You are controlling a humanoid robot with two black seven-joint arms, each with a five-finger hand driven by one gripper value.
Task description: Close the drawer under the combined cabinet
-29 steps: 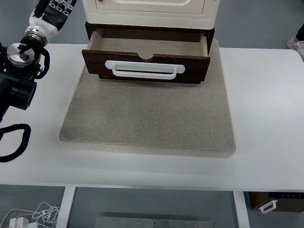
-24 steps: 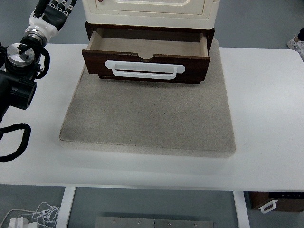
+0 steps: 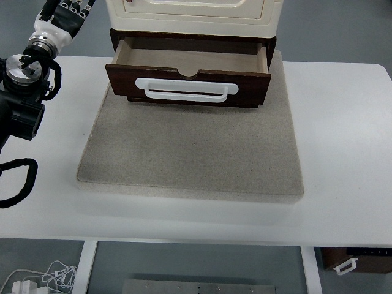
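Note:
The dark brown drawer [image 3: 187,86] stands pulled out from under the cream cabinet [image 3: 193,15]. Its white handle [image 3: 186,89] faces me, and the inside of the drawer shows nothing in it. My left hand [image 3: 56,17] is at the top left corner, left of the cabinet and apart from the drawer. The picture's top edge cuts it off. Its arm [image 3: 21,86] runs down the left edge.
The cabinet rests on a grey slab [image 3: 190,156] on a white table [image 3: 343,141]. Black cables [image 3: 15,184] loop at the left edge. Below the table's front edge lie white cords [image 3: 43,278] and a brown box [image 3: 352,260].
My left hand has shifted slightly up and farther out of the picture. A shoe at the right edge has left the view. The drawer has not moved.

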